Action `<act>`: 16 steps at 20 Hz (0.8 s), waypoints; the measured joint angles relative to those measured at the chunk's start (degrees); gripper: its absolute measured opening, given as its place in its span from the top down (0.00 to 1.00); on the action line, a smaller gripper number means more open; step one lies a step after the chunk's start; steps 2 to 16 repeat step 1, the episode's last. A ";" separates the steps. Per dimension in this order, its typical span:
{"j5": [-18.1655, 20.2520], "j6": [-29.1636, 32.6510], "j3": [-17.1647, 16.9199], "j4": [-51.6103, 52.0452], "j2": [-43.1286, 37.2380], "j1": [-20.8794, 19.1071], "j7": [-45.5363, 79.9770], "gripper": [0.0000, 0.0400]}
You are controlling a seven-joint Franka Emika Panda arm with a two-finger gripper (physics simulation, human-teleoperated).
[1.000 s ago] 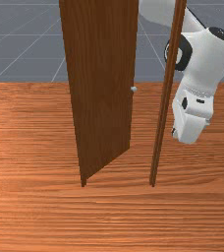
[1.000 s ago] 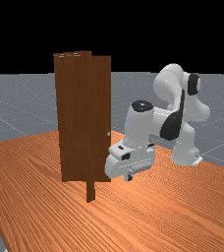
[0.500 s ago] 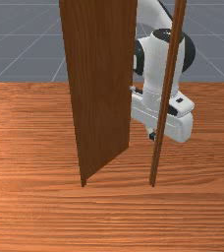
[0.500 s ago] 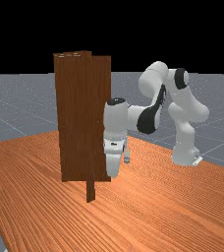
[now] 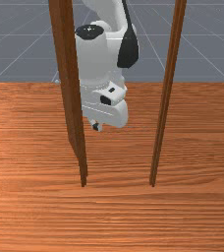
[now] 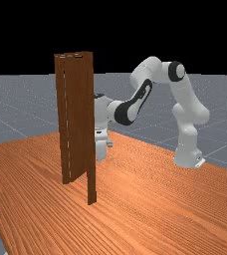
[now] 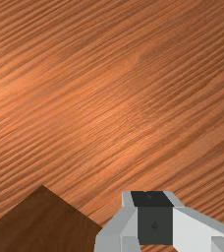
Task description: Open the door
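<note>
Far view: beyond the near post (image 6: 92,191), to the far view's left of the pincer (image 6: 109,145), a door (image 6: 78,119) at a wide angle. Looks mostly done; perhaps a slight push remaining. Any contact hidden past the post.

Front view: just beside the pincer, nearly edge-on, the door, with knob (image 5: 57,81) on the side away from the pincer.

Wrist view: near the pincer, a dark brown corner (image 7: 42,224), cut off, probably the door's. No telling how wide the pincer's opening, nor what, if anything, in its hold.

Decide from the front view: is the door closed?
No, the door stands nearly edge-on, a wide gap between it and the front view's right post.
</note>
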 joint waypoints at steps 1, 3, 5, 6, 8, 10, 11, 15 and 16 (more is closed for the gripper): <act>0.09 -0.41 -0.53 1.03 0.57 -1.88 -2.89 1.00; 0.09 -0.41 -0.53 1.03 0.57 -1.88 -2.89 1.00; 0.09 -0.41 -0.53 1.03 0.57 -1.88 -2.89 1.00; 0.09 -0.41 -0.53 1.03 0.57 -1.88 -2.89 1.00; 0.09 -0.41 -0.53 1.03 0.57 -1.88 -2.89 1.00; 0.09 -0.41 -0.53 1.03 0.57 -1.88 -2.89 1.00; 0.09 -0.41 -0.53 1.03 0.57 -1.88 -2.89 1.00; 0.09 -0.41 -0.53 1.03 0.57 -1.88 -2.89 1.00; 0.09 -0.41 -0.53 1.03 0.57 -1.88 -2.89 1.00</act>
